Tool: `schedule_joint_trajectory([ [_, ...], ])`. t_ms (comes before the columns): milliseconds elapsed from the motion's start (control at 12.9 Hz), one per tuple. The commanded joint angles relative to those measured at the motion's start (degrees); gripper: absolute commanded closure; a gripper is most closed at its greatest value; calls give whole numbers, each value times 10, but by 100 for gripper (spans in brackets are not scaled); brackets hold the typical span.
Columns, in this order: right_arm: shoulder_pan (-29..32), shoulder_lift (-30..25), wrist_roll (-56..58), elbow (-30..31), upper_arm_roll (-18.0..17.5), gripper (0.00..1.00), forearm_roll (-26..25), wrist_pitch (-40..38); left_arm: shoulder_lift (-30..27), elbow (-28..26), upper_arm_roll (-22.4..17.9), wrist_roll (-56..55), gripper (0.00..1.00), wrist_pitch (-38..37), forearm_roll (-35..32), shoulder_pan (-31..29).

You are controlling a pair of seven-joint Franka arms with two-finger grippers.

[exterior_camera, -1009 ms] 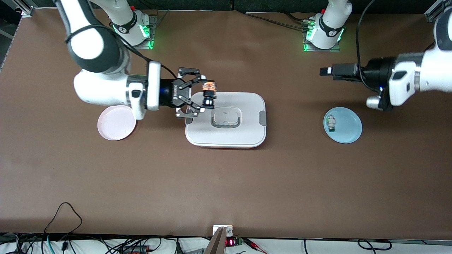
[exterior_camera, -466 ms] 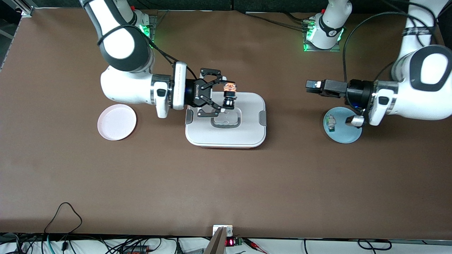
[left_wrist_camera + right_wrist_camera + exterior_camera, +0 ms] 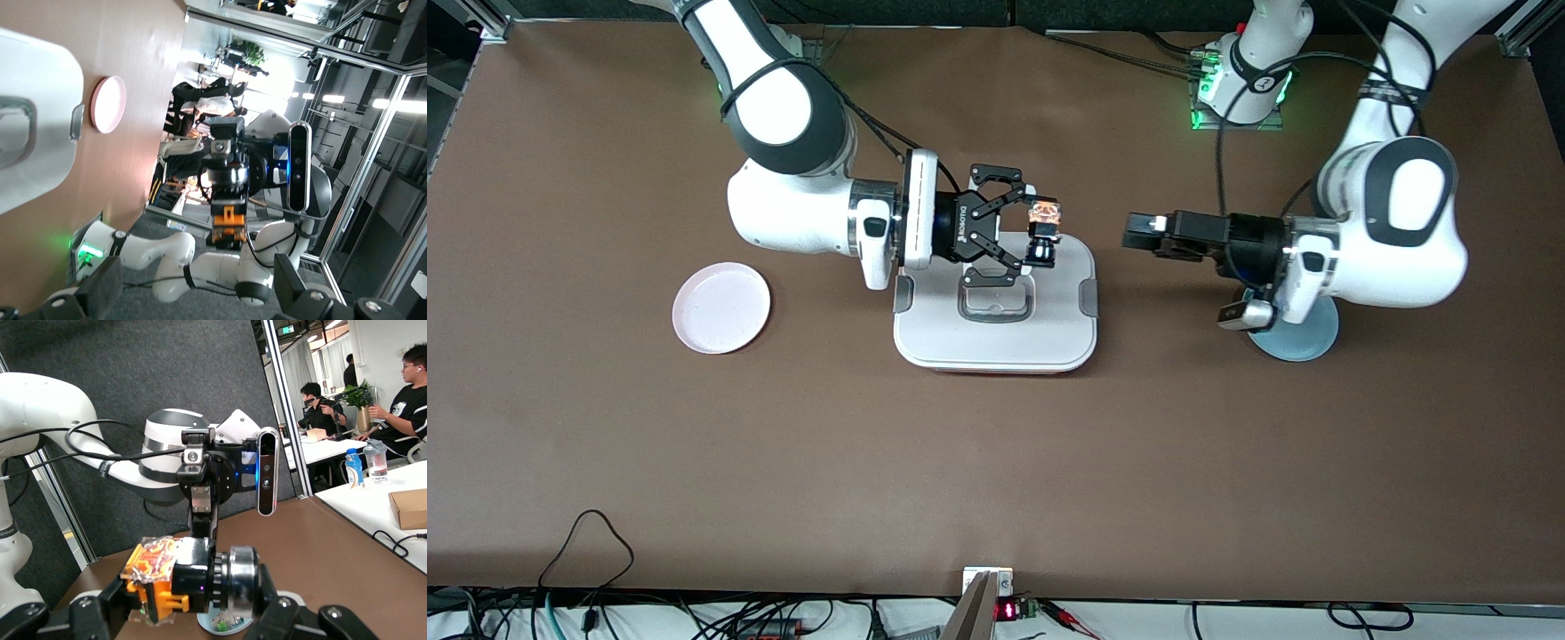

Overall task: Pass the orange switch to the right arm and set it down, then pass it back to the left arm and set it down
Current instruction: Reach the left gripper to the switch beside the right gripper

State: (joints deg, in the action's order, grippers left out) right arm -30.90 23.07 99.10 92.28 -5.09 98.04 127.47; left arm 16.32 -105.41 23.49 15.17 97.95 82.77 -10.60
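Observation:
My right gripper (image 3: 1039, 236) hangs over the white box (image 3: 996, 333), at the edge nearer the arm bases, shut on the orange switch (image 3: 1045, 216). In the right wrist view the switch (image 3: 180, 577) lies crosswise in the right gripper (image 3: 190, 603), its orange end against one finger and its round black end against the other. My left gripper (image 3: 1138, 233) points at the switch from over the table between the box and the blue plate (image 3: 1307, 345). Its fingers (image 3: 301, 293) stand open with nothing between them. The left wrist view faces the held switch (image 3: 227, 228).
A pink plate (image 3: 720, 307) lies toward the right arm's end of the table. My left arm covers most of the blue plate. A small white-and-green component (image 3: 230, 625) lies on that plate. Cables run along the table edge nearest the front camera.
Both arms have swung toward each other. The right gripper carried the switch across the box toward the left arm's end. The left gripper moved toward the box, its arm now covering the blue plate.

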Motion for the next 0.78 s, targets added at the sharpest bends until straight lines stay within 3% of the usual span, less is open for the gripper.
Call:
schedule_joint_trajectory([
  [0, -7, 8, 4, -16, 3, 62, 18, 16, -8, -13, 29, 27, 1, 35, 37, -4],
  [388, -8, 8, 2, -18, 3, 62, 16, 16, -8, -14, 77, 24, 1, 102, 78, -4],
  [698, -9, 8, 2, -17, 3, 62, 13, 15, -8, -15, 97, 17, 9, 131, 86, -4],
])
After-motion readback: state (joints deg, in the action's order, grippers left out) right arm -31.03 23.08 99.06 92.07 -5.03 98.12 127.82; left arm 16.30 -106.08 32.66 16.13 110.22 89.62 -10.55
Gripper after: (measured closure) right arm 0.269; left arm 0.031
